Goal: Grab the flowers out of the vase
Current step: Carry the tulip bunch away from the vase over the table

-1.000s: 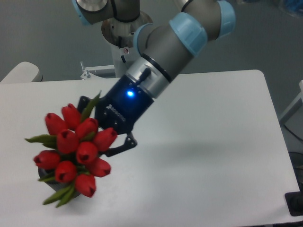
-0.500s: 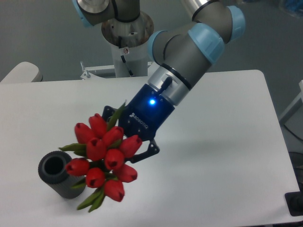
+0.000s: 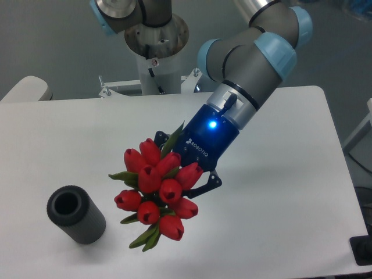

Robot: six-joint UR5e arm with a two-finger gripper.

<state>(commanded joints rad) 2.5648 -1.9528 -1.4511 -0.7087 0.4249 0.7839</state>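
Pincer [image 3: 185, 174] clamped on the flowers [image 3: 157, 189], stems hidden behind buds so grip pt itself not visible. Bunch is held in air over mid desk [image 3: 279, 192], red buds facing cam, green leaves sticking out top, left & bottom. Vase [image 3: 75, 214] stands on desk at near-left, bore empty, tilted look from cam angle, well apart from bunch to its left. Blue light lit on wrist.

A robotics lab: an industrial arm [image 3: 250, 64] bolted to a metal pedestal [image 3: 156, 43] behind a bare white surface [image 3: 279, 197], grey walls.
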